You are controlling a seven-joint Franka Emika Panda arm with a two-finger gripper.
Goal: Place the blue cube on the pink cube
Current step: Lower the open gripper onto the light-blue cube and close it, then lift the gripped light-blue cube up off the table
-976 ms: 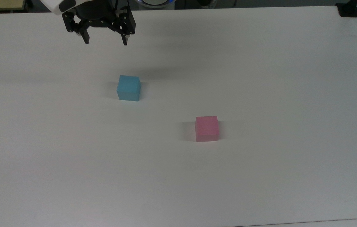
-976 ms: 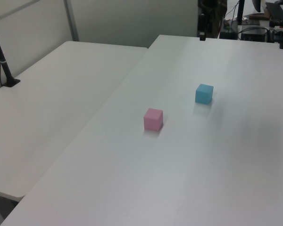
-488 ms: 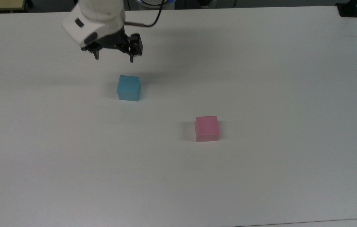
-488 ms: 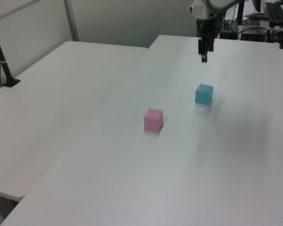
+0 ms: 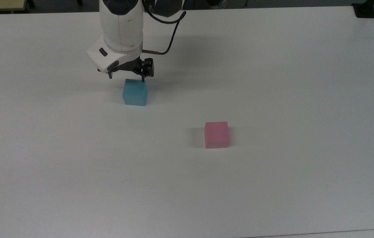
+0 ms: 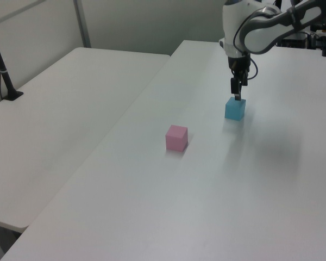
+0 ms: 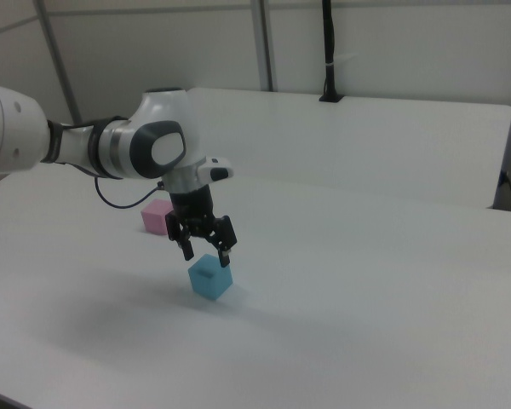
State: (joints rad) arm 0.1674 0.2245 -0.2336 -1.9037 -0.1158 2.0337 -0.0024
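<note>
Light-blue and matte, the blue cube [image 5: 134, 92] sits flat on the white table [image 5: 273, 181], well apart from the pink cube [image 5: 216, 134] (which lies toward the top view's lower right). Just above it hangs the gripper [image 7: 205, 252], its fingers [image 7: 224, 256] spread wider than the block and grasping nothing. It seems centred, though I can't be sure from here. If it comes down slightly off, one fingertip could land on the top face and tip or shove the block aside.
</note>
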